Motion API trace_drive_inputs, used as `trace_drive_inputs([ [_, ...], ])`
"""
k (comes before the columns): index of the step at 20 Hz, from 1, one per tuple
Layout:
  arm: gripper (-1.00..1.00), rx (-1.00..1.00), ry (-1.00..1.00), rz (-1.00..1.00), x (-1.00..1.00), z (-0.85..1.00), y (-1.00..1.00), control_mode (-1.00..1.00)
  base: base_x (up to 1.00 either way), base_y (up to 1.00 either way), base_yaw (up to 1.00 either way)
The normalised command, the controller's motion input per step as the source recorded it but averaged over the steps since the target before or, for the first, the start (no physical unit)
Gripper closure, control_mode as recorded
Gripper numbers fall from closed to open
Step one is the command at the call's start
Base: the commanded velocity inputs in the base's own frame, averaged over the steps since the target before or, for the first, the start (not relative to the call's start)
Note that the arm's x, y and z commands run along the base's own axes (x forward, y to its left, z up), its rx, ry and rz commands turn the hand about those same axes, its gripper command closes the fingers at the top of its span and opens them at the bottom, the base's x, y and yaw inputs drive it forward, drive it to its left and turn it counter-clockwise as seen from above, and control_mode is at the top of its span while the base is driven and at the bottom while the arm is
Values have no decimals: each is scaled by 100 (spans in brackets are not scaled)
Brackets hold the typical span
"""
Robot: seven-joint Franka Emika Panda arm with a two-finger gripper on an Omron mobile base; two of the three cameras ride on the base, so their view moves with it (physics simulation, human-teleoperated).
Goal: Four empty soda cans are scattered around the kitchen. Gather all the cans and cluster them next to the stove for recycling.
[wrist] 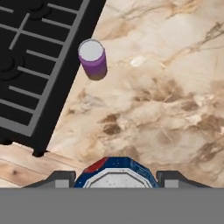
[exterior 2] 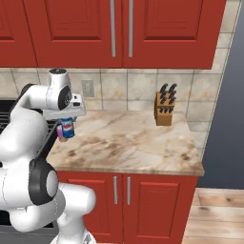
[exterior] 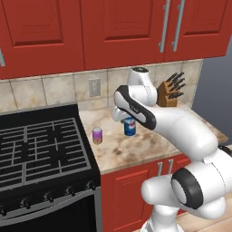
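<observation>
I am gripping the small blue cylindrical soda can [exterior: 130, 127] in my gripper [wrist: 116, 177], clamping its sides; thin, light and slippery, it is probably crushing easily.

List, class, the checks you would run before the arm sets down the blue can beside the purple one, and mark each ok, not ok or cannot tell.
1. End effector shut on the blue can: ok.
2. Blue can upright: ok.
3. Purple can upright beside the stove: ok.
4. Bare counter right of the purple can: ok.
5. Blue can's base lifted off the counter: cannot tell.
</observation>
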Motion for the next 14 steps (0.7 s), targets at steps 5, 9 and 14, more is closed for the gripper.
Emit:
trace_drive_inputs([
  [5,100,1,-12,2,5,-38,9,-100,0,0,0],
  [9,100,0,-14,0,23,-29,19,-100,0,0,0],
  [14,100,0,-5,1,50,-22,11,-100,0,0,0],
])
